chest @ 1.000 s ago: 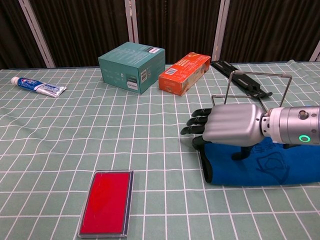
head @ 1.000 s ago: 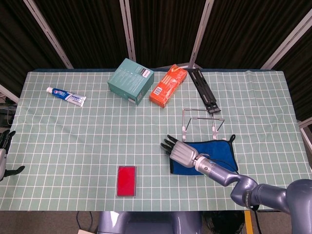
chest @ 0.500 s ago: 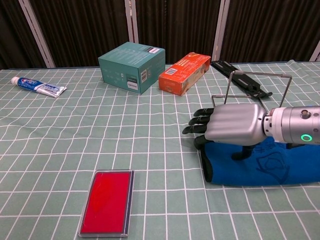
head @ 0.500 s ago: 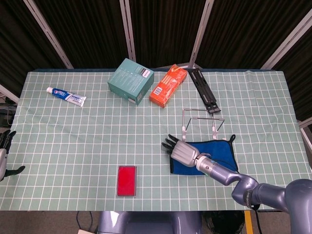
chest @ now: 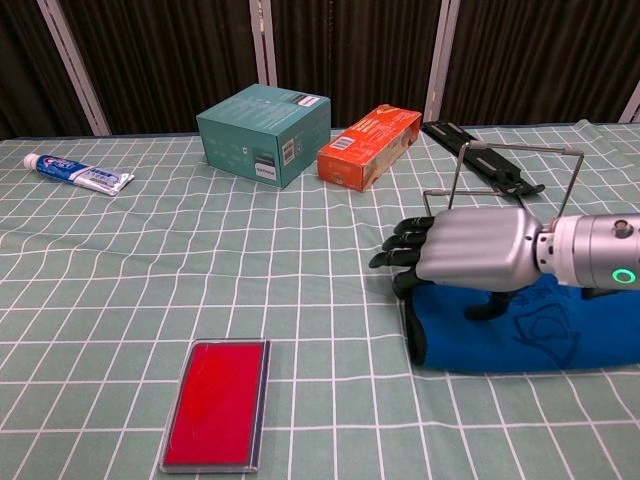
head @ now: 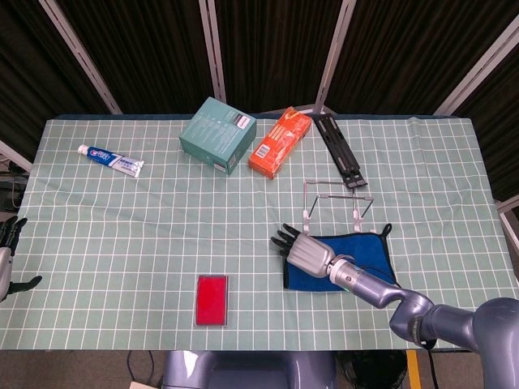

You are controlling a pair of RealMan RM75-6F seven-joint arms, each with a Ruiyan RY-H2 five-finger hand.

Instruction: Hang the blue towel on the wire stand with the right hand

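On the blue towel (chest: 530,335), the right robot hand (chest: 470,252) rests with fingers half curled, gripping nothing.
Nearest, at 7 o'clock of the hand, a red case (chest: 217,403) lies on the bench (chest: 150,280); the towel lies flat just below the hand; the wire stand (chest: 515,175) stands at its 12 o'clock. Left robot hand (head: 6,251) at the bench's 9 o'clock edge: grasp unclear.

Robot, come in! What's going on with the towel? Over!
Right robot hand on the towel, holding nothing. Left robot hand idle at table edge. Towel flat on table, in front of the stand. Nothing blocking.
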